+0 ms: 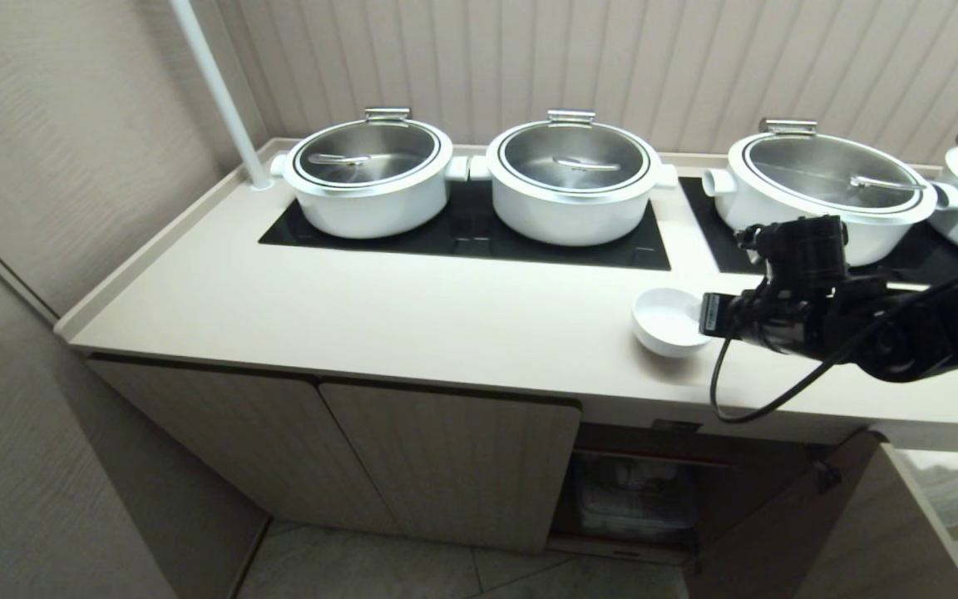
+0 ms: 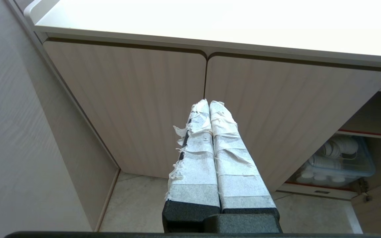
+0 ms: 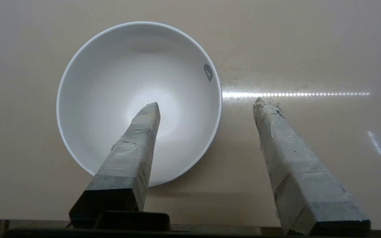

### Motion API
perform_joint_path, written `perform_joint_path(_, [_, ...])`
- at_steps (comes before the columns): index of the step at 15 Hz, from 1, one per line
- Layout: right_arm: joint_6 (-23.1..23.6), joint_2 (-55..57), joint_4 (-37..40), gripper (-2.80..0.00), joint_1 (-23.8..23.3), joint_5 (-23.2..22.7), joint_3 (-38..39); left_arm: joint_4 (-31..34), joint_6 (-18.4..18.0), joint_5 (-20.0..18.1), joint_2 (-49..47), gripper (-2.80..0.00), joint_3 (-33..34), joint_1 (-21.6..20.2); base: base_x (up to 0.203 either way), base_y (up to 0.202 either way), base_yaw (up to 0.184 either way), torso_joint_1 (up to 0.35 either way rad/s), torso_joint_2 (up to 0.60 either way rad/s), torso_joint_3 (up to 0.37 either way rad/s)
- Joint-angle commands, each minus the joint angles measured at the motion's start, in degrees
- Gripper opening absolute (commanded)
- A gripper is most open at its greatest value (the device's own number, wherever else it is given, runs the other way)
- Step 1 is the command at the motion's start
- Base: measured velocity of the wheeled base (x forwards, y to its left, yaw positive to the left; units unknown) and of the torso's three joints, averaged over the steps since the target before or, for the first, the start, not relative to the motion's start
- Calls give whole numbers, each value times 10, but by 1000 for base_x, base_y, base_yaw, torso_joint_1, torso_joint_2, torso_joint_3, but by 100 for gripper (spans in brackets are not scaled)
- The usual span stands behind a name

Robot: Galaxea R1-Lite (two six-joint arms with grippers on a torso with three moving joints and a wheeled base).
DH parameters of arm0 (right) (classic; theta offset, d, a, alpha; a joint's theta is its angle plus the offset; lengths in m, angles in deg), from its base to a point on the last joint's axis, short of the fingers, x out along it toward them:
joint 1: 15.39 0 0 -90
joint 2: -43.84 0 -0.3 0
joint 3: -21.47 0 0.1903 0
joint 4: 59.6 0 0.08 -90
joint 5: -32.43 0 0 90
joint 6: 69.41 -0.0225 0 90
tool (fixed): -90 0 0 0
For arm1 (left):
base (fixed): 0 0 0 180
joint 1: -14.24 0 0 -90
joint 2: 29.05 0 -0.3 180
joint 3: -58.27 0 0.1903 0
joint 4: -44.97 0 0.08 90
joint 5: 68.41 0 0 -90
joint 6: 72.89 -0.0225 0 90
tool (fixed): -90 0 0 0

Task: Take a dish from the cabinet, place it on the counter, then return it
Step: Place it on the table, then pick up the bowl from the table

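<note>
Nearest, below the counter's (image 1: pixel 412 333) front edge, the cabinet (image 1: pixel 446 466) has two doors shut at seven o'clock and one door swung open at five o'clock, showing a red-edged shelf with a clear bin (image 2: pixel 339 162) of white crockery. The left gripper (image 2: pixel 208 103) is parked low facing the shut doors, its taped fingers pressed together on nothing.

On the counter, the bowl (image 1: pixel 669 320) sits upright, mouth up, at about four o'clock of the worktop, near the front edge but not on it. Being round, it has no long axis; a small grey mark sits on its inner wall. The right gripper (image 3: pixel 207 100) comes in from three o'clock, fingers apart: one taped finger (image 3: pixel 137 145) lies over the bowl's inside, the other outside the rim over bare counter. Whether either touches the bowl I cannot tell.

A wide bare strip of counter runs from the bowl toward nine o'clock. Farther back, the black hob (image 1: pixel 479 229) carries lidded white pots (image 1: pixel 575 183) in a row, close to the ribbed wall (image 1: pixel 612 66). A white pole (image 1: pixel 217 91) rises at eleven o'clock.
</note>
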Motion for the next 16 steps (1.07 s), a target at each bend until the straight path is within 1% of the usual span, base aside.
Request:
perform_joint_path(1, [-1,-13,-6,-280,0,1,15,0,0,0,0,-280,0,0,0,0,0,0,0,0])
perform_joint_path(3, [-1,-19,-8,-280,0,1,20,0,0,0,0,-280,0,0,0,0,0,0,0,0])
perform_joint_path(7, [-1,-45,-14,-280,0,1,57,0,0,0,0,-280,0,0,0,0,0,0,0,0])
perform_joint_path(10, [9,-64,-66,-280,0,0,112,0,0,0,0,-280,0,0,0,0,0,0,0,0])
perform_joint_path(12, [15,-75,-85,-280,0,-1,131,0,0,0,0,-280,0,0,0,0,0,0,0,0])
perform_joint_path(13, [17,-87,-95,-280,0,-2,154,0,0,0,0,-280,0,0,0,0,0,0,0,0])
perform_joint_path(16, [19,-122,-99,-280,0,-3,166,0,0,0,0,-280,0,0,0,0,0,0,0,0])
